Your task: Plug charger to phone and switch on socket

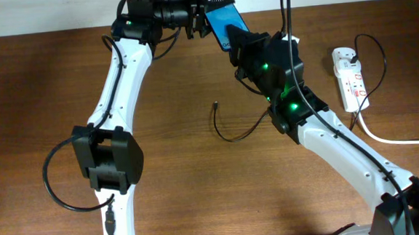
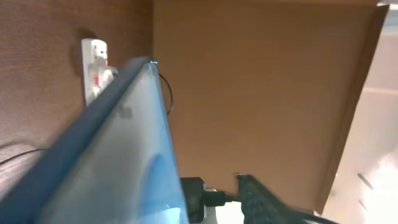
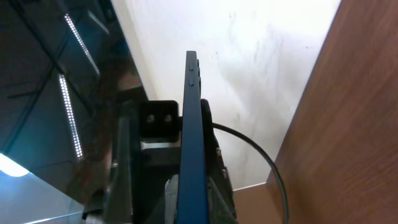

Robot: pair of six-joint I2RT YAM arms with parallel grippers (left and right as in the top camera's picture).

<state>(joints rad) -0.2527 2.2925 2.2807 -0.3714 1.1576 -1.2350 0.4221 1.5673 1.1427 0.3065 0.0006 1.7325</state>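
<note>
On the table (image 1: 192,199) nearest you, the charger (image 1: 229,137) lies loose in a curve. Its plug end (image 1: 214,104) is free and well apart from everything else. Off to the right the socket (image 1: 350,76) lies flat, and its thick white cord (image 1: 400,141) runs off right. You get red marks on it but no readable text.

At the far edge the phone (image 1: 220,18) is up off the table between both arms. Your left gripper (image 1: 200,17) is closing on its upper end. Your right gripper (image 1: 236,41) sits at the lower end, and you can't tell if its fingers press on it.

The overhead shows the blue screen, and the white strip there is too small to read. The right wrist view gives you the phone edge-on, side buttons (image 3: 192,73) showing, with a white wall (image 3: 267,62) behind. In the left wrist view the glass fills the lower left of the frame and hides the fingers, with the socket beyond.
</note>
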